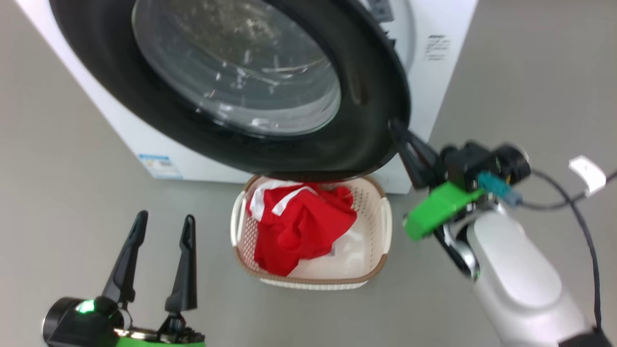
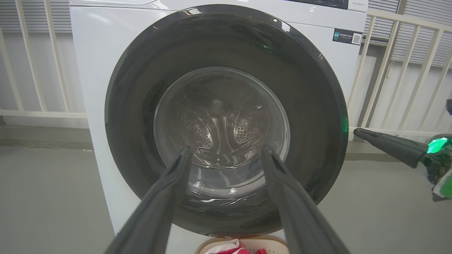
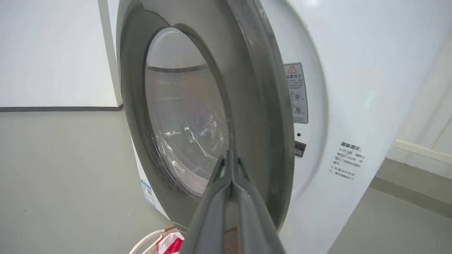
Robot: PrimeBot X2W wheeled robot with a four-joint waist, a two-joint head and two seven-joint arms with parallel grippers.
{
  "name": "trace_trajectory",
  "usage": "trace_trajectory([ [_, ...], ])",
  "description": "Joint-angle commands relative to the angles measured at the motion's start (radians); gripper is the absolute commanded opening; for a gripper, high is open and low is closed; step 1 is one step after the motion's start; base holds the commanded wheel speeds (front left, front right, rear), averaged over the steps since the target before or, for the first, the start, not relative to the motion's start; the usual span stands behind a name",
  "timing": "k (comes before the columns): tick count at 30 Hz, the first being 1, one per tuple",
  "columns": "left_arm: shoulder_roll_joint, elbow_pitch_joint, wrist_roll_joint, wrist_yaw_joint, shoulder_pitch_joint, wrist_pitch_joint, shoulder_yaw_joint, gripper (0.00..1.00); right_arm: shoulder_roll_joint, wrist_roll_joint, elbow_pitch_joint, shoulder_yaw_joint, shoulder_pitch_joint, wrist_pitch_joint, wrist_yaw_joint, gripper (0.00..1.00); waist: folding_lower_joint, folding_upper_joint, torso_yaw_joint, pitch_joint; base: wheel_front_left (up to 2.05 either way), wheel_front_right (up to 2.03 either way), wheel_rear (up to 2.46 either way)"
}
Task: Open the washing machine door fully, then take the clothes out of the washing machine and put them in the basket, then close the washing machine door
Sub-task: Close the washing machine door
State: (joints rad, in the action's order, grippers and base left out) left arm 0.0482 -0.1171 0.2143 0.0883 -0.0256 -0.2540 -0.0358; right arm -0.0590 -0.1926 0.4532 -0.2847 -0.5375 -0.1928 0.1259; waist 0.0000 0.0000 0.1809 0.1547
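Grey floor flanks the basket; right end effector, closed, at the door edge; left end effector gapes.

Your head camera looks steeply down, close over the washing machine door and basket. Your left wrist faces that door squarely; your right wrist sights along its right edge, closer.

Test lab, perhaps: washing machine, railing.

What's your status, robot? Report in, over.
Left gripper open, empty. Right gripper shut, tips at washing machine door rim. Door ajar. Red clothes in basket below door; nothing seen blocking it.
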Motion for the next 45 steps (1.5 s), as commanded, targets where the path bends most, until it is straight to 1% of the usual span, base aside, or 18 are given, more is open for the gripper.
trace_trajectory([
  [1, 0.003, -0.029, 0.009, 0.004, -0.041, -0.008, 0.025, 1.00, 0.008, 0.004, -0.006, -0.022, -0.054, 0.000, 0.005, 0.00, 0.0000, 0.0000, 0.048, 0.054, 0.00, 0.00, 0.00],
  [6, 0.003, -0.029, 0.018, 0.003, -0.063, -0.008, 0.018, 1.00, 0.004, 0.019, 0.049, -0.009, -0.154, -0.007, 0.005, 0.00, 0.0000, 0.0000, 0.080, 0.109, 0.00, 0.00, 0.00],
  [14, 0.002, -0.034, 0.041, -0.007, -0.105, -0.008, -0.009, 1.00, 0.005, 0.055, 0.087, 0.070, -0.266, -0.024, 0.005, 0.00, 0.0000, 0.0000, 0.117, 0.186, 0.00, 0.00, 0.00],
  [21, 0.002, -0.035, 0.056, -0.019, -0.131, -0.008, -0.034, 1.00, -0.004, 0.082, 0.129, 0.117, -0.345, -0.030, 0.005, 0.00, 0.0000, 0.0000, 0.149, 0.223, 0.00, 0.00, 0.00],
  [26, 0.002, -0.034, 0.062, -0.022, -0.135, -0.008, -0.036, 1.00, -0.012, 0.104, 0.167, 0.151, -0.394, -0.036, 0.005, 0.00, 0.0000, 0.0000, 0.156, 0.240, 0.00, 0.00, 0.00],
  [36, 0.002, -0.035, 0.076, -0.022, -0.168, -0.008, -0.033, 1.00, -0.003, 0.157, 0.232, 0.249, -0.497, -0.056, 0.005, 0.00, 0.0000, 0.0000, 0.159, 0.277, 0.00, 0.00, 0.00],
  [45, 0.002, -0.030, 0.074, -0.028, -0.175, -0.008, -0.027, 1.00, 0.004, 0.175, 0.258, 0.282, -0.517, -0.066, 0.005, 0.00, 0.0000, 0.0000, 0.147, 0.283, 0.00, 0.00, 0.00],
])
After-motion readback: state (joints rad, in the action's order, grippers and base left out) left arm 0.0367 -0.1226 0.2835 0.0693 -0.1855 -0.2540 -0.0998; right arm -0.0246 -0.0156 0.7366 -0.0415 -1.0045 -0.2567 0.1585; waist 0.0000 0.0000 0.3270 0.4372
